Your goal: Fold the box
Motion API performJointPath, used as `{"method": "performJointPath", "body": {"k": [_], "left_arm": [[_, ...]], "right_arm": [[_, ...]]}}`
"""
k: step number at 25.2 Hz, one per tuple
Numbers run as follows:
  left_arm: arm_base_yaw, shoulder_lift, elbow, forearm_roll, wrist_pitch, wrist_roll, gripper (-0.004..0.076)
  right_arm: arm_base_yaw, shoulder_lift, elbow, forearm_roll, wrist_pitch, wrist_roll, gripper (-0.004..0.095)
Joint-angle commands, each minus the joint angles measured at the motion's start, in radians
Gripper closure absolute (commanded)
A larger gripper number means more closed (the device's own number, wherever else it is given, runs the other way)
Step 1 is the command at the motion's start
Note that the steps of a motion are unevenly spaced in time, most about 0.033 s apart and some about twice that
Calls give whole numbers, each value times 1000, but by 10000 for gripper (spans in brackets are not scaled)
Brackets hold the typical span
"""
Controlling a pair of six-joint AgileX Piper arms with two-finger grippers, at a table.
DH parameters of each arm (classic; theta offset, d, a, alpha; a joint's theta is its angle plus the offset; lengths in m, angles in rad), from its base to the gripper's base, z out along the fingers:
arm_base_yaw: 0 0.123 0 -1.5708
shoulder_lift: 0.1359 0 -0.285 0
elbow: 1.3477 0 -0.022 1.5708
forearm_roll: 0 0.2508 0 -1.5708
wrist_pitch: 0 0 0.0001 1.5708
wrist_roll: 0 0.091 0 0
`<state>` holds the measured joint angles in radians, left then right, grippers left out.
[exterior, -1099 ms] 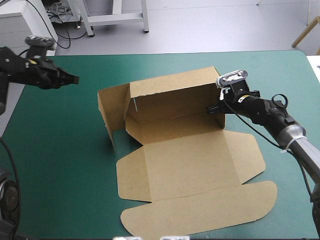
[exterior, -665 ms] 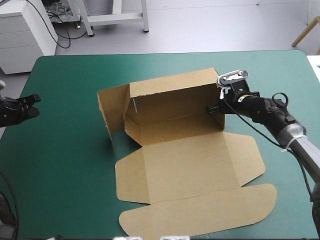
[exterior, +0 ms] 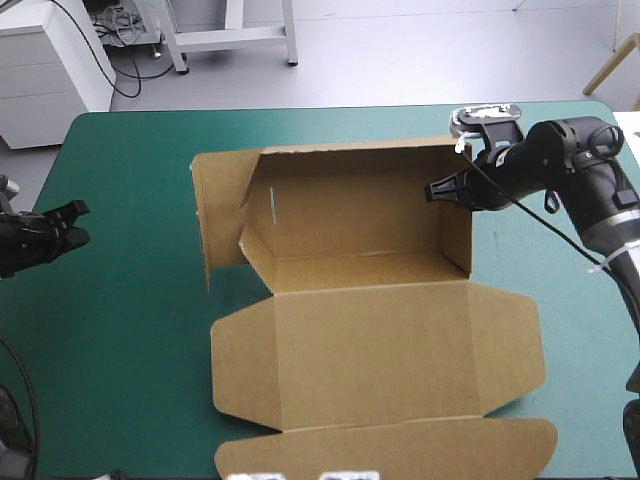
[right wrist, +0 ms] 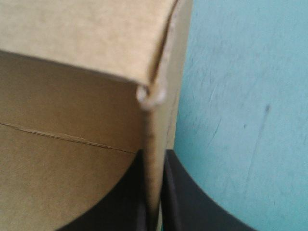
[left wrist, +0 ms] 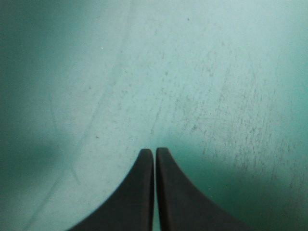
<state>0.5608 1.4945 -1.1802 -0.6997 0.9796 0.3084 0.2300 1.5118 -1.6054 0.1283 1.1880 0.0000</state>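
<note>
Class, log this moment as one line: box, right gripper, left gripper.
box: back wall up, front panels flat | right gripper: shut on its end wall | left gripper: shut, over bare teal-green cover

You have nothing to read here: no text, label, brand, number or sign can be made out in any view. The box (exterior: 370, 330) shows only plain brown board on each face you can see, and the teal-green worktop (exterior: 120, 350) is just as bare of lettering
</note>
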Motion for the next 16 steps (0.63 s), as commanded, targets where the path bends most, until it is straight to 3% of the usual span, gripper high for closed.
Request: {"method": "performJointPath", "body": {"k": [1, 8, 16], "left_arm": [[-1, -42, -23, -60, -31, -24, 724], [-1, -42, -23, -89, -45, -24, 724], [-1, -42, -23, -120, -45, -24, 724]], "right_arm": [[-5, -43, -4, 17, 14, 29, 926], [-5, -33, 228, 20, -26, 43, 926], [-5, 46, 235, 8, -140, -5, 926]]}}
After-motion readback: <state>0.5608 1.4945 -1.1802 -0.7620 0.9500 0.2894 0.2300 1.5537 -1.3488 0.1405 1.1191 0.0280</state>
